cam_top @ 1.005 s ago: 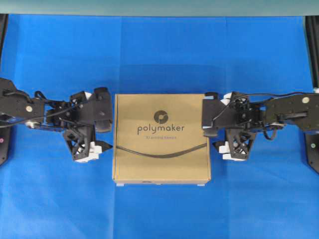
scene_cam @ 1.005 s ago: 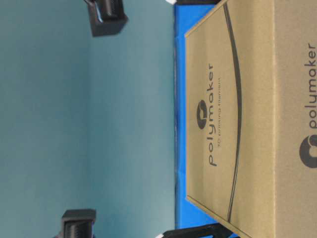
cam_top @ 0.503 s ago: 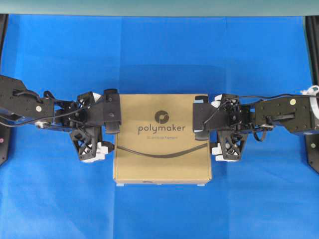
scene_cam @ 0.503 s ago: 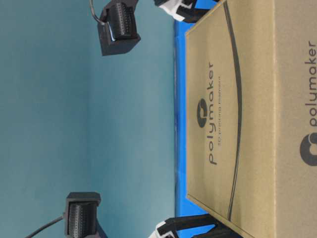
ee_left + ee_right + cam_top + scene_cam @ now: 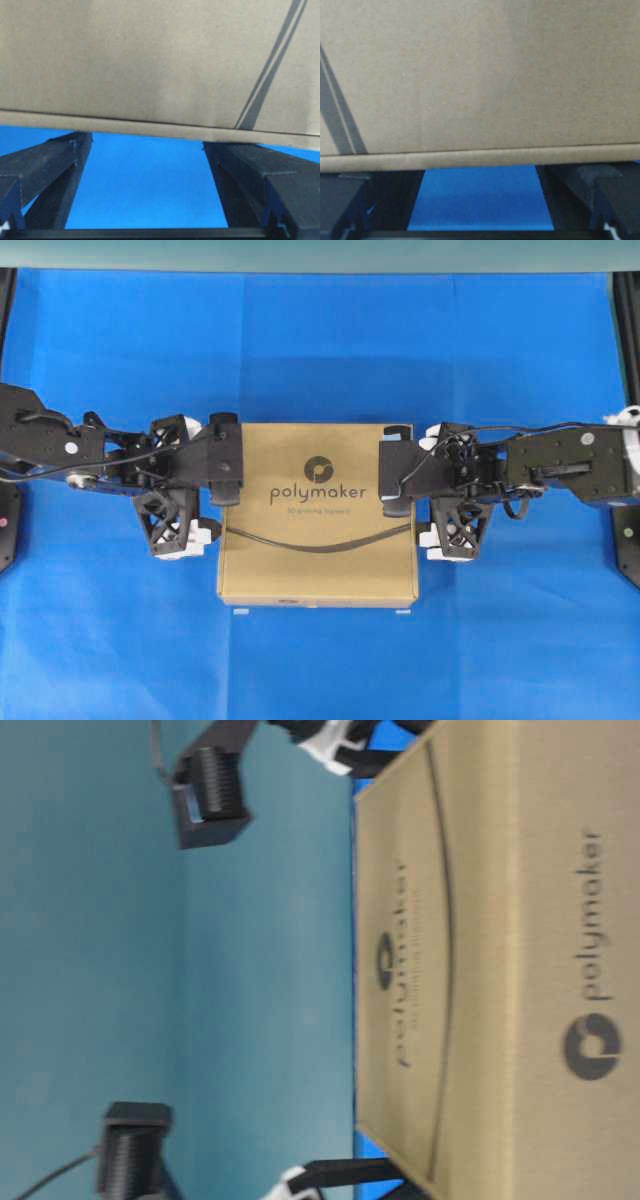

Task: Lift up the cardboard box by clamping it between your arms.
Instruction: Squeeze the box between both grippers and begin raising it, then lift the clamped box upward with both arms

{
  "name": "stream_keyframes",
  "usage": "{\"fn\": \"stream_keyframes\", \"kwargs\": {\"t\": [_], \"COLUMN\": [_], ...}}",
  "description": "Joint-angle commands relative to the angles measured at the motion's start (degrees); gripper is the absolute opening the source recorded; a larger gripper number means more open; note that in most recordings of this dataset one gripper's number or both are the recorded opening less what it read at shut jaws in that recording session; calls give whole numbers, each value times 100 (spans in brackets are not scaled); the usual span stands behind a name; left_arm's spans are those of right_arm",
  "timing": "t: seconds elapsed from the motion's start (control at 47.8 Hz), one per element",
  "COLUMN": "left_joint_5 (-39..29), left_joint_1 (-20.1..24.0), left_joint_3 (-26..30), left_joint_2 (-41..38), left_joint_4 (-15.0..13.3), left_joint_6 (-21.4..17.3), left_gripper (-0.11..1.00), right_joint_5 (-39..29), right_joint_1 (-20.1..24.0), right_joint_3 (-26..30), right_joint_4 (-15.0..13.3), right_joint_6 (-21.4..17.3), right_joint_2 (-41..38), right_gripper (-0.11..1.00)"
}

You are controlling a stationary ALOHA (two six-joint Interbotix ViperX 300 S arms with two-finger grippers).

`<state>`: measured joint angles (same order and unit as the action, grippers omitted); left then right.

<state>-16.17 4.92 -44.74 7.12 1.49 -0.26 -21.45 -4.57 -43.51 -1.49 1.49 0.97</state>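
On the left, my left gripper has its fingers spread wide, pushing against the left side of the cardboard box. The box sits in the middle of the blue table, and it looks like it is just starting to come up, squeezed between my two arms. On the right, my right gripper is spread wide too, pushing on the right side. I think the lift is only beginning. Next I need to keep both arms pushing in just as hard and go up together, so the box does not slip or tip. There is lots of open room all around the box and above it.
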Motion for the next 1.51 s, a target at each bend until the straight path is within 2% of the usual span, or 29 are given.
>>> {"fn": "stream_keyframes", "kwargs": {"t": [0.0, 0.356, 0.712, 1.34, 1.487], "left_joint_5": [-176, -1389, -2364, -3814, -4052], "left_joint_1": [9, 9, 70, 70, 70], "left_joint_3": [387, 1125, 1978, 3551, 3727], "left_joint_2": [290, 817, 1125, 1274, 1248], "left_joint_4": [-26, -35, -26, -26, -26], "left_joint_6": [-44, -105, -114, -123, -123], "left_gripper": [87, 87, 87, 87, 87], "right_joint_5": [-229, -1802, -3111, -4816, -5019], "right_joint_1": [-18, -18, -26, -44, -26], "right_joint_3": [360, 1090, 1978, 3472, 3656], "right_joint_4": [44, 44, 44, 53, 79], "right_joint_6": [-53, -62, -62, -79, -79], "right_joint_2": [334, 1063, 1468, 1556, 1556], "right_gripper": [99, 99, 99, 99, 99]}}
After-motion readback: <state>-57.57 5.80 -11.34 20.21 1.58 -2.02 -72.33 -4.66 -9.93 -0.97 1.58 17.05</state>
